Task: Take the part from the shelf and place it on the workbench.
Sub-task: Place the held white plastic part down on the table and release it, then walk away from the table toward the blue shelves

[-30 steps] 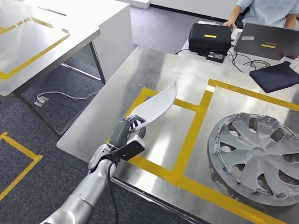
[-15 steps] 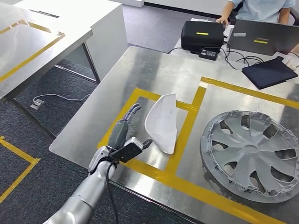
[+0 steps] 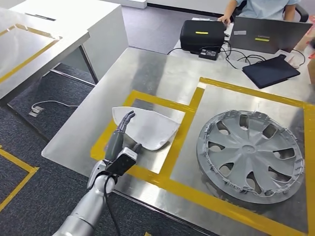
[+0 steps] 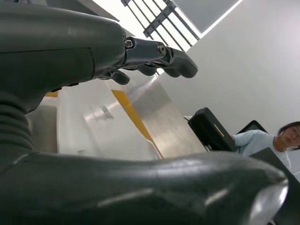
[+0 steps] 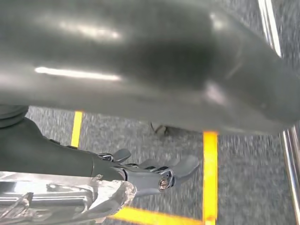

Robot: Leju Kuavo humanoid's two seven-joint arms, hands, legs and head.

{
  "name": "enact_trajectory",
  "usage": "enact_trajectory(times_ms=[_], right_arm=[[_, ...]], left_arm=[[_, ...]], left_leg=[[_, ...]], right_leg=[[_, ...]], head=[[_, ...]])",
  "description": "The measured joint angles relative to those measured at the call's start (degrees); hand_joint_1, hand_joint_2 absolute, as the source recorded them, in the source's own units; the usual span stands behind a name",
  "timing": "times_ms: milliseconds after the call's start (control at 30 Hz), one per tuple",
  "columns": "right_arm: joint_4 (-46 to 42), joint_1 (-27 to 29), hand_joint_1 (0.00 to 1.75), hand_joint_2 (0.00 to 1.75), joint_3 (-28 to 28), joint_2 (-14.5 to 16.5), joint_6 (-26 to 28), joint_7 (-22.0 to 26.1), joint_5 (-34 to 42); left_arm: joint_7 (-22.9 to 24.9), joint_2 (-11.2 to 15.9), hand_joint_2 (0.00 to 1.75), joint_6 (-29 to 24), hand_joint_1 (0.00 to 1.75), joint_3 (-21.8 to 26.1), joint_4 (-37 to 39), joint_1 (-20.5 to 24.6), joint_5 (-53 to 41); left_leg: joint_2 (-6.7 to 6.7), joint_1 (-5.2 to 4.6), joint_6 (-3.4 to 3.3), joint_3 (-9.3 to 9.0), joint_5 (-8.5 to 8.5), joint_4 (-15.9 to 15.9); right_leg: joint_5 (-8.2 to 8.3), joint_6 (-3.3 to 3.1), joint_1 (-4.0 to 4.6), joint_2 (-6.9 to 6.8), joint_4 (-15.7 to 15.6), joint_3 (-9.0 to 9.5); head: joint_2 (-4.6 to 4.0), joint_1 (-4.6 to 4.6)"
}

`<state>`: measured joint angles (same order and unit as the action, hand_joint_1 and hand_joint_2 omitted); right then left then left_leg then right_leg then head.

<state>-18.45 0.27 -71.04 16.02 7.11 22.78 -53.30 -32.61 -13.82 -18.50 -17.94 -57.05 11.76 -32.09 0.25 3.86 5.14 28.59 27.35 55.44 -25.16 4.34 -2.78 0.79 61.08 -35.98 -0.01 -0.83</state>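
Bright, even overhead light; soft glare on the brushed steel workbench (image 3: pixel 156 73) toward 12 o'clock. Right wrist view shows motion blur.

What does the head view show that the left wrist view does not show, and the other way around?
Head view alone: the wheel cover lying in the larger taped field and a dark tablet near the table's far edge. Left wrist view alone: ceiling light panels and a pale wall. Both share the left hand with fingers apart, holding nothing, the white part lying flat on the steel workbench, yellow tape, the black case and a seated person.
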Motion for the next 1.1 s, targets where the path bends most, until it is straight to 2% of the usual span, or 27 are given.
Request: enact_trajectory(times_ms=[33,100,167,200,233,267,300,367,433,500,533,567,600,633,700,733,767,800,833,867,900,933,967,1000,1033,1067,1100], right_arm=[[0.0,0.0,0.00,0.00,-0.2,0.0,-0.1,0.0,0.0],[-0.2,0.0,0.00,0.00,-0.4,0.1,-0.1,0.1,-0.1],[-0.3,0.1,0.00,0.00,-0.6,0.1,-0.2,0.1,-0.2],[-0.3,0.1,0.00,0.00,-0.7,0.1,-0.2,0.1,-0.2],[-0.3,0.1,0.00,0.00,-0.7,0.1,-0.2,0.1,-0.2],[-0.3,0.1,0.00,0.00,-0.7,0.1,-0.3,0.1,-0.2],[-0.3,0.1,0.00,0.00,-0.8,0.1,-0.3,0.1,-0.2],[-0.3,0.1,0.00,0.00,-0.8,0.1,-0.4,0.1,-0.2],[-0.4,0.1,0.00,0.00,-1.0,0.1,-0.5,0.0,-0.4],[-0.6,0.3,0.00,0.00,-1.3,0.2,-0.6,-0.1,-0.9],[-0.7,0.3,0.00,0.00,-1.5,0.2,-0.6,-0.2,-1.1],[-0.8,0.4,0.00,0.00,-1.7,0.2,-0.7,-0.3,-1.3],[-0.9,0.4,0.00,0.00,-1.9,0.3,-0.7,-0.4,-1.6],[-0.9,0.4,0.00,0.00,-2.0,0.3,-0.7,-0.4,-1.8],[-1.1,0.5,0.00,0.00,-2.2,0.3,-0.8,-0.4,-2.2],[-1.2,0.5,0.00,0.00,-2.3,0.3,-0.9,-0.5,-2.3],[-1.2,0.4,0.00,0.00,-2.4,0.3,-0.9,-0.5,-2.4],[-1.3,0.4,0.00,0.00,-2.5,0.3,-1.0,-0.5,-2.4],[-1.4,0.4,0.00,0.00,-2.6,0.2,-1.0,-0.5,-2.5],[-1.4,0.4,0.00,0.00,-2.7,0.2,-1.0,-0.5,-2.5],[-1.5,0.4,0.00,0.00,-2.7,0.2,-1.0,-0.5,-2.6],[-1.5,0.4,0.00,0.00,-2.8,0.2,-1.1,-0.5,-2.8],[-1.6,0.4,0.00,0.00,-2.8,0.2,-1.1,-0.3,-2.9],[-1.6,0.4,0.00,0.00,-2.9,0.2,-1.2,-0.1,-3.0],[-1.6,0.4,0.00,0.00,-2.9,0.2,-1.3,0.3,-3.2],[-1.6,0.3,0.00,0.00,-3.0,0.2,-1.5,0.8,-3.4],[-1.6,0.2,0.00,0.00,-3.1,0.2,-1.7,1.3,-3.6]], left_arm=[[-0.2,0.0,0.00,-0.1,0.00,0.3,-0.3,-0.3,0.4],[-0.4,0.1,0.00,-0.2,0.00,0.9,-0.8,-0.9,0.9],[-0.6,0.3,0.00,-0.3,0.00,1.4,-1.1,-1.3,1.1],[-0.6,0.4,0.00,-0.3,0.00,1.7,-1.1,-1.5,1.2],[-0.7,0.5,0.00,-0.4,0.00,1.8,-1.2,-1.7,1.2],[-0.7,0.6,0.00,-0.4,0.00,1.9,-1.2,-1.9,1.3],[-0.7,0.6,0.00,-0.4,0.00,2.0,-1.3,-1.9,1.3],[-0.7,0.6,0.00,-0.4,0.00,2.1,-1.7,-2.0,1.4],[-0.8,0.5,0.00,-0.4,0.00,2.2,-2.3,-1.9,1.7],[-0.8,0.4,0.00,-0.6,0.00,2.5,-2.8,-2.4,2.3],[-0.9,0.5,0.00,-0.6,0.00,2.8,-2.9,-2.8,2.6],[-1.0,0.5,0.00,-0.7,0.00,3.1,-3.0,-3.3,2.9],[-1.0,0.6,0.00,-0.7,0.00,3.5,-3.1,-3.8,3.1],[-1.1,0.6,0.00,-0.7,0.00,3.8,-3.1,-4.2,3.3],[-1.2,0.6,0.00,-0.7,0.00,4.3,-3.2,-4.9,3.6],[-1.3,0.7,0.00,-0.7,0.00,4.6,-3.2,-5.1,3.7],[-1.3,0.7,0.00,-0.7,0.00,4.8,-3.2,-5.3,3.8],[-1.3,0.8,0.00,-0.7,0.00,5.0,-3.2,-5.5,3.8],[-1.3,0.8,0.00,-0.7,0.00,5.2,-3.2,-5.6,3.9],[-1.3,0.8,0.00,-0.7,0.00,5.3,-3.2,-5.6,3.9],[-1.4,0.8,0.00,-0.7,0.00,5.5,-3.3,-5.6,3.9],[-1.4,0.8,0.00,-0.9,0.00,5.6,-3.3,-5.6,4.0],[-1.3,0.7,0.00,-1.4,0.00,5.8,-3.4,-5.7,4.4],[-1.3,0.7,0.00,-2.2,0.00,6.3,-3.4,-5.8,5.2],[-1.5,0.8,0.00,-3.4,0.00,7.0,-3.4,-6.0,6.3],[-1.8,0.9,0.00,-4.7,0.00,8.2,-3.3,-6.3,7.7],[-2.3,1.0,0.00,-5.9,0.00,9.6,-3.2,-6.6,9.0]], left_leg=[[0.01,0.01,-0.03,0.42,0.65,0.6],[0.00,-0.35,-0.51,2.69,4.24,5.3],[-0.02,-1.18,-1.36,6.32,8.78,13.6],[-0.02,-1.56,-1.77,7.60,10.07,16.7],[-0.03,-1.90,-2.20,8.21,10.55,18.4],[-0.04,-2.20,-2.70,7.95,10.18,18.3],[-0.04,-2.51,-3.27,6.81,9.11,16.5],[0.38,-3.32,-4.62,2.62,6.37,9.7],[1.22,-4.00,-5.01,-0.39,4.58,3.7],[1.18,-4.42,-4.95,-0.31,3.59,2.3],[0.78,-4.49,-5.21,0.09,2.87,2.2],[0.46,-4.48,-5.55,0.53,2.15,2.1],[0.15,-4.42,-5.92,1.06,1.38,2.0],[-0.16,-4.33,-6.24,1.68,0.66,1.9],[-0.88,-4.40,-6.60,3.18,-0.64,1.9],[-1.23,-4.45,-6.62,4.01,-1.29,1.9],[-1.62,-4.51,-6.61,4.86,-1.96,2.0],[-2.06,-4.55,-6.55,5.68,-2.61,2.0],[-2.57,-4.56,-6.44,6.41,-3.23,2.0],[-3.13,-4.51,-6.28,6.99,-3.83,2.1],[-3.68,-4.51,-6.06,7.51,-4.38,2.1],[-4.20,-4.47,-5.77,7.87,-4.92,2.1],[-4.67,-4.37,-5.42,8.12,-5.44,2.1],[-5.14,-4.30,-4.99,8.32,-5.94,2.0],[-5.66,-4.17,-4.54,8.48,-6.48,1.9],[-5.60,-4.11,-4.14,8.75,-6.43,2.0],[-5.01,-4.07,-3.78,9.21,-5.43,2.6]], right_leg=[[0.16,-0.62,0.16,0.00,0.2,-0.40],[0.71,-1.80,0.56,-0.07,0.1,-1.10],[1.46,-2.50,1.08,-0.21,-0.2,-1.91],[1.80,-2.68,1.35,-0.27,-0.2,-2.32],[2.11,-2.80,1.59,-0.29,-0.2,-2.72],[2.44,-2.89,1.82,-0.27,-0.2,-3.10],[2.81,-2.95,2.02,-0.26,-0.2,-3.47],[3.72,-2.92,2.36,-0.33,-0.2,-4.25],[4.72,-2.61,2.60,-0.65,-0.3,-4.83],[5.88,-2.02,2.54,-1.24,-0.9,-4.96],[6.42,-1.67,2.41,-1.55,-1.4,-5.00],[6.13,-1.35,2.30,-1.67,-1.4,-5.21],[4.64,-1.10,2.27,-1.64,-0.4,-5.67],[2.17,-0.90,2.25,-1.48,1.7,-6.37],[-3.89,-0.77,2.30,-1.09,8.9,-7.95],[-5.65,-0.80,2.35,-1.01,12.3,-8.31],[-6.27,-0.91,2.42,-0.94,14.3,-7.95],[-5.77,-1.06,2.51,-0.84,14.3,-6.55],[-4.65,-1.24,2.59,-0.55,12.2,-4.08],[-3.94,-1.49,2.64,0.37,8.4,-0.77],[-3.90,-1.72,2.61,1.58,4.1,2.67],[-4.24,-1.83,2.62,2.65,0.6,5.19],[-4.83,-1.96,2.69,3.37,-1.7,6.63],[-4.98,-2.12,2.83,3.33,-2.5,7.10],[-4.59,-2.42,2.90,2.80,-2.7,6.72],[-4.06,-2.88,2.88,2.12,-3.0,6.50],[-3.41,-3.40,2.79,1.48,-3.3,6.25]], head=[[0.00,-0.28],[0.01,-0.90],[0.01,-1.35],[0.01,-1.45],[0.01,-1.48],[0.01,-1.52],[0.01,-1.53],[0.01,-1.57],[0.01,-1.57],[0.01,-1.59],[0.01,-1.60],[0.02,-1.61],[0.02,-1.51],[0.02,-1.38],[0.01,-1.08],[0.01,-1.00],[0.01,-0.99],[0.01,-0.99],[0.01,-0.99],[0.01,-1.00],[0.01,-1.04],[0.01,-1.08],[0.01,-1.09],[0.01,-1.08],[0.01,-1.03],[0.01,-1.00],[0.00,-1.13]])
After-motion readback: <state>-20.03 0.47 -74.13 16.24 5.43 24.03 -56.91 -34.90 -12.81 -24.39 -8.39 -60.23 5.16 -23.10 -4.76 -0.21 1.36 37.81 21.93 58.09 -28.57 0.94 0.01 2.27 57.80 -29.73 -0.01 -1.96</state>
